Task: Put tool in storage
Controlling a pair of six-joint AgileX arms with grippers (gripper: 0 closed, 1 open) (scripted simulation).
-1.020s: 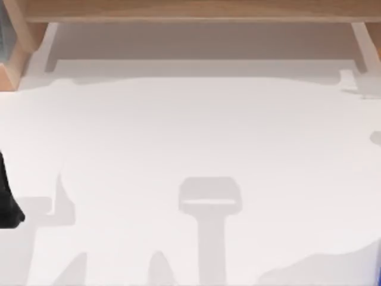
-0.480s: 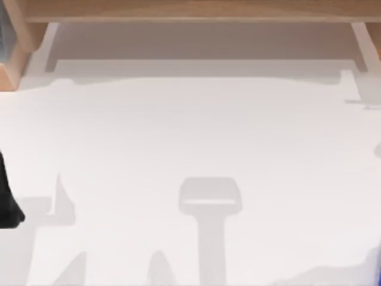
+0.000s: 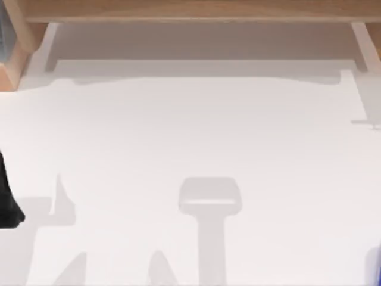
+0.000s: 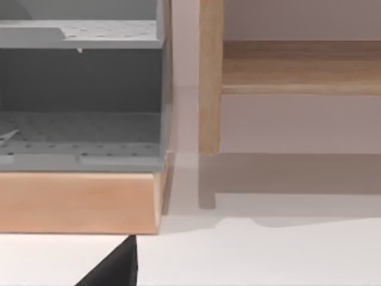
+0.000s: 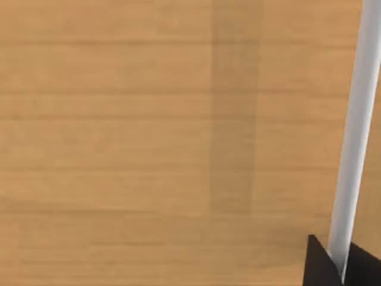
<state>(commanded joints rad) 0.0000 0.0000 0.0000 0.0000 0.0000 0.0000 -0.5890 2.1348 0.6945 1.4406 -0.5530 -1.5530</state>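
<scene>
I can't make out the tool from either jaws, nor judge their opening; my left arm (image 3: 8, 199) sits at the counter (image 3: 190, 137) edge.

A white counter (image 3: 190, 143) spreads across the top view, lit from above so that soft grey shadows fall over its near half and along its far edge. Beyond that far edge runs a light wooden frame (image 3: 190, 11), a long horizontal board with pale uprights at each end. In the left wrist view a wooden post (image 4: 209, 77) stands on the counter, with a wooden shelf board (image 4: 300, 67) reaching away from it against a plain pale wall (image 4: 297, 18). Beside the post sits a grey perforated rack (image 4: 80, 89) on a light wooden base (image 4: 77, 202). The right wrist view faces wood-grain panelling (image 5: 149, 131) crossed by a slim white bar (image 5: 354, 131).
</scene>
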